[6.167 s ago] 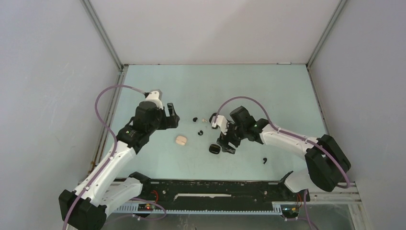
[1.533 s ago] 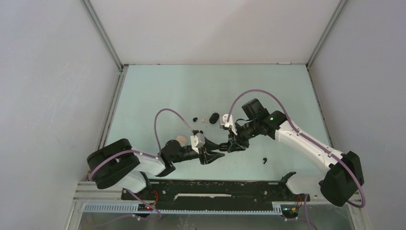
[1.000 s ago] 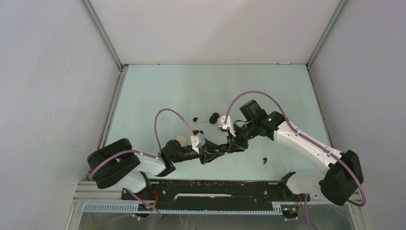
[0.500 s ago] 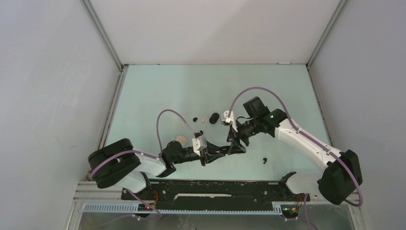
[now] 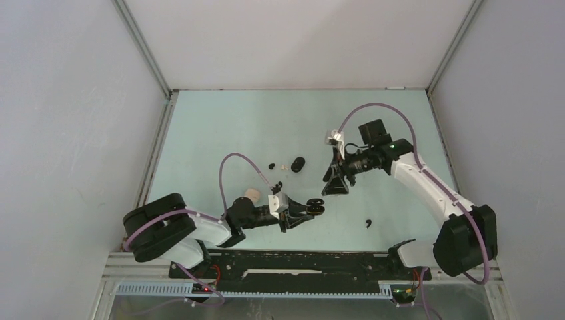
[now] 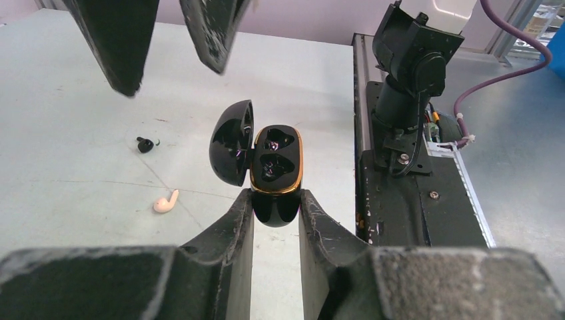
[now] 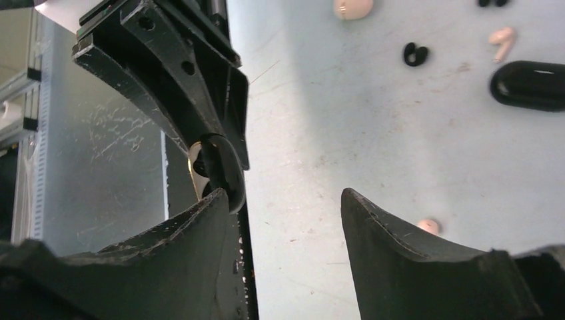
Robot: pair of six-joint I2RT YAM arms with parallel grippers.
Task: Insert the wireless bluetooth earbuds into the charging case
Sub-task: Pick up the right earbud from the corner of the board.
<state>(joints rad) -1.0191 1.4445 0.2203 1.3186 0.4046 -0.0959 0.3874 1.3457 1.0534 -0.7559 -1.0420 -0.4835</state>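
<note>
Charging case (image 6: 274,167) clenched in left fingers (image 6: 243,227) bares two sockets to the left wrist view; right fingers (image 7: 400,247) spread apart

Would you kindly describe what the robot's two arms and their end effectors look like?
The left arm and right arm have white links with black joints; a mauve cable loops along each. A green light glows on the right arm. The left end effector and right end effector each have two black, tapering, scuffed fingers.
</note>
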